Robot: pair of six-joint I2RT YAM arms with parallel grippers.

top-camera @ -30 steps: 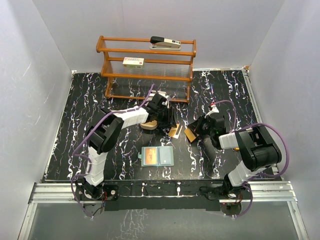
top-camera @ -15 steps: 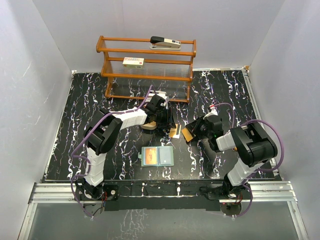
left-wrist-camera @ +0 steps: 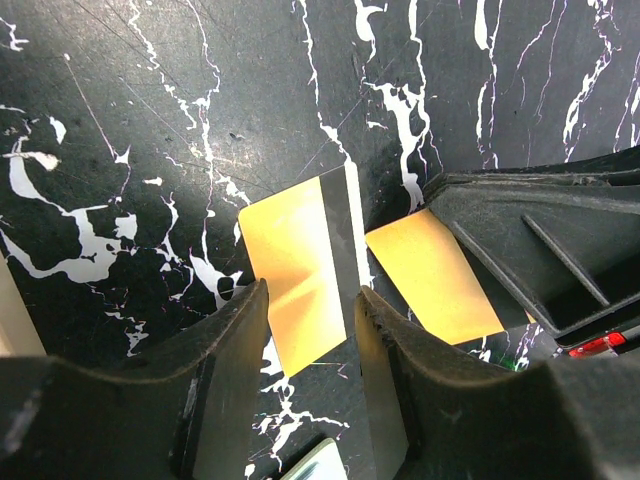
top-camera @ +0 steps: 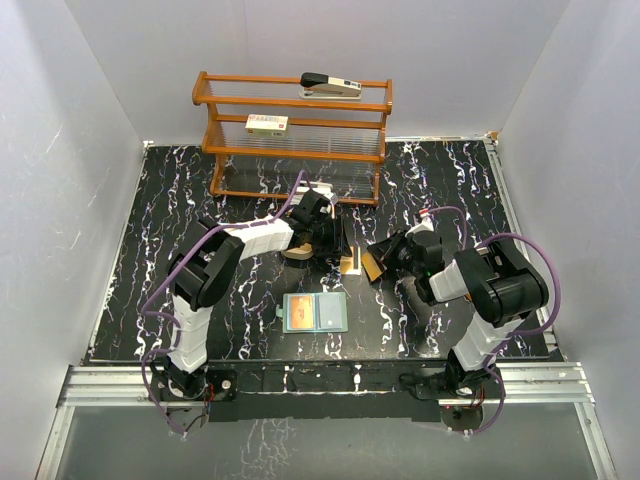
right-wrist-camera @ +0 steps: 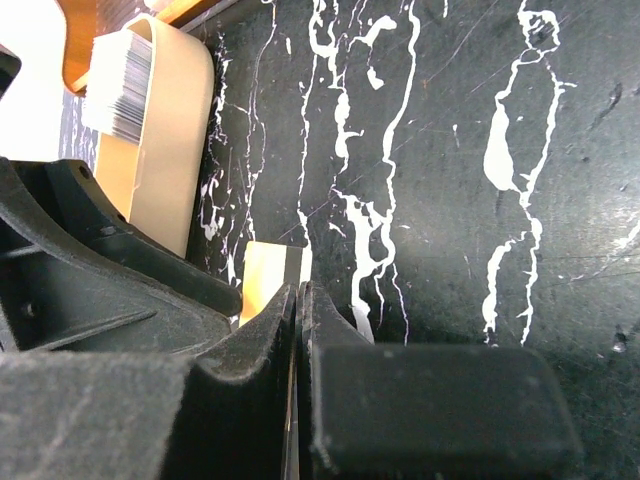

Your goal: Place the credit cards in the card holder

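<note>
The card holder (top-camera: pixel 314 312) lies open on the black table, near the front. One gold credit card (left-wrist-camera: pixel 300 280) with a black stripe lies flat on the table (top-camera: pixel 350 262). My left gripper (left-wrist-camera: pixel 310 300) hangs open right over it, one finger on each side and nothing between them. A second gold credit card (left-wrist-camera: pixel 435 275) is pinched in my right gripper (top-camera: pixel 380 256), just right of the striped one. The right gripper (right-wrist-camera: pixel 300 290) is shut, with the card's thin edge between its jaws.
A tan oval tray (right-wrist-camera: pixel 170 140) (top-camera: pixel 296 252) with a stack of cards stands just left of the left gripper. A wooden shelf rack (top-camera: pixel 295 135) at the back carries a stapler (top-camera: pixel 330 84) and a white box (top-camera: pixel 266 123). White walls enclose the table.
My right gripper has moved left with its gold card, close to the striped card and the left gripper. The left arm has hardly shifted.
</note>
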